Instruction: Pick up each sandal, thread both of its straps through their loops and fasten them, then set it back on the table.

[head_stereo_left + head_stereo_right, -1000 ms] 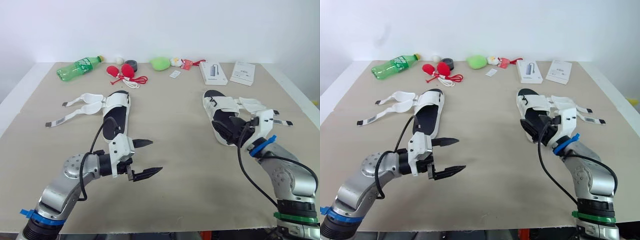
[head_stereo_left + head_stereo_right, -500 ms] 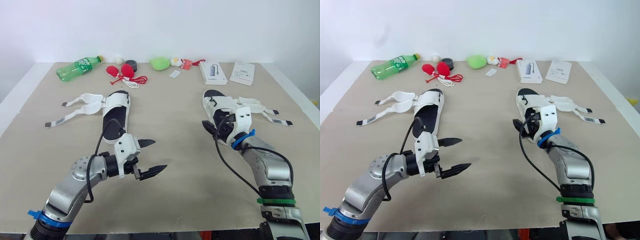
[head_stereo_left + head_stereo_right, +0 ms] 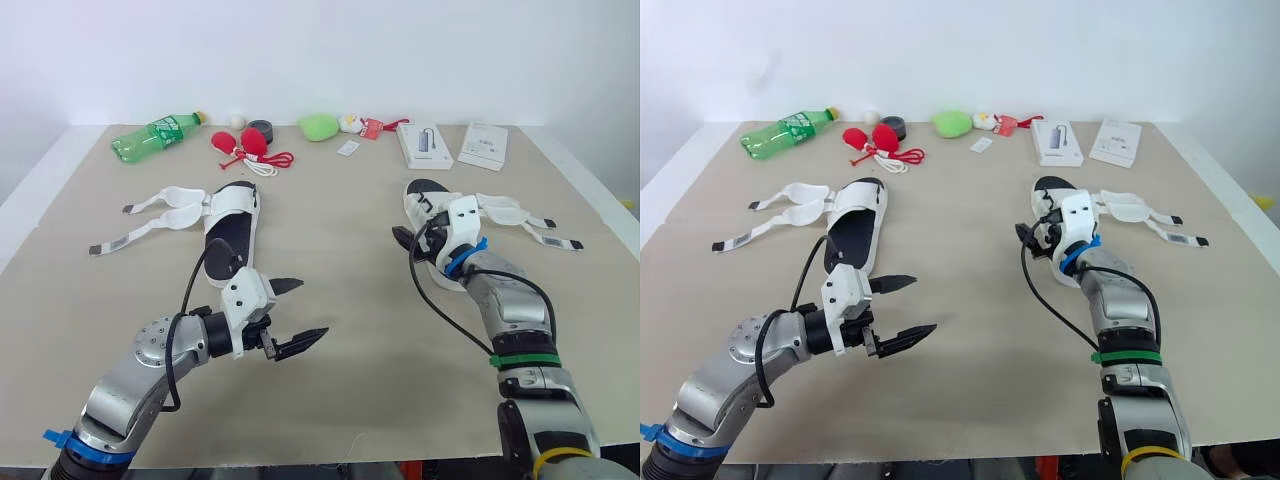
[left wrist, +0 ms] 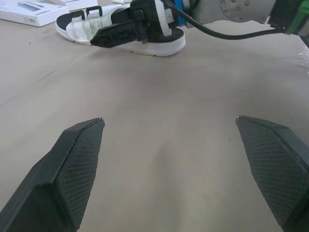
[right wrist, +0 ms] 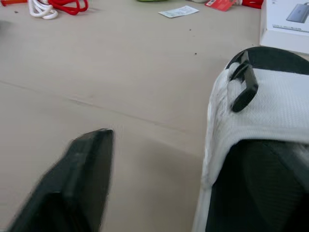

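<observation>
Left eye view: two white sandals are seen lying on the worktop, and neither is lifted. The left sandal rests with both of its straps splayed out flat to its outer side, unthreaded and unfastened. The right sandal is in the same condition, its two straps spread away toward the worktop's right edge. In the right wrist view a black loop is seen on the white upper with nothing passed through it.

The right end effector is placed at the inner edge of the right sandal. Its fingers are spread: one finger is seen over bare worktop just beside the sole, while the other cannot be told apart from the dark footbed. No clamping on the sandal is shown, so the grasp is judged not yet made. The left end effector is held above bare worktop near the heel of the left sandal, its fingers wide apart and nothing between them.

By these pictures, none of the task is judged complete. The step in hand appears to be the pick-up of the right sandal. Left to do are that lift, the threading and fastening of its two straps, its return to the worktop, and then the whole sequence for the left sandal.
</observation>
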